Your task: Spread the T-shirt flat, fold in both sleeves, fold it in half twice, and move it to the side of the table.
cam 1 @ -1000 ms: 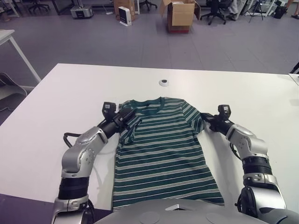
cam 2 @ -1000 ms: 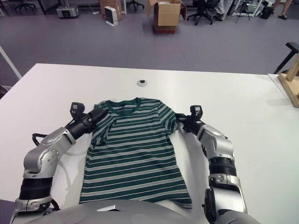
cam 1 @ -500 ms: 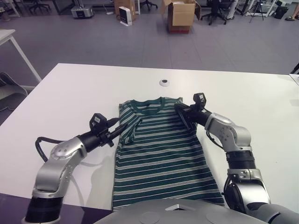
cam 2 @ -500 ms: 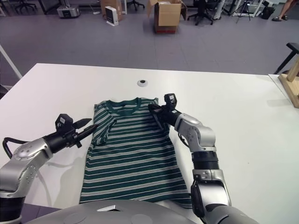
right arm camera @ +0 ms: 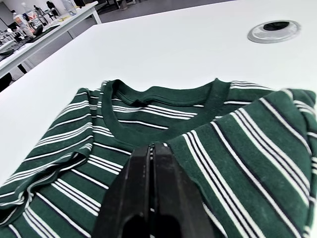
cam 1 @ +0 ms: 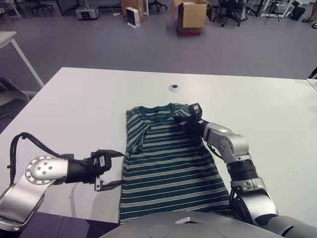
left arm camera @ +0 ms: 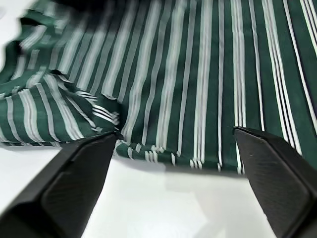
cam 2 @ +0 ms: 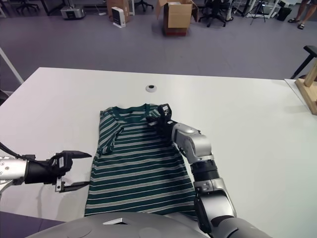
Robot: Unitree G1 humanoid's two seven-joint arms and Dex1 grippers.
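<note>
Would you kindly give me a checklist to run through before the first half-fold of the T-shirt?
1. Left sleeve folded in: ok.
2. Right sleeve folded in: ok.
3. Left end effector open, beside the T-shirt's edge: ok.
4. Right end effector open and clear of the cloth: not ok, shut, over the T-shirt by the collar.
5. Bottom hem flat: cannot tell, hidden.

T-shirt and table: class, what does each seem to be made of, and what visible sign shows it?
T-shirt: soft matte knit fabric, perhaps cotton; it creases and folds, with a ribbed collar.
Table: hard, smooth white top, perhaps laminate; flat with a faint sheen.
</note>
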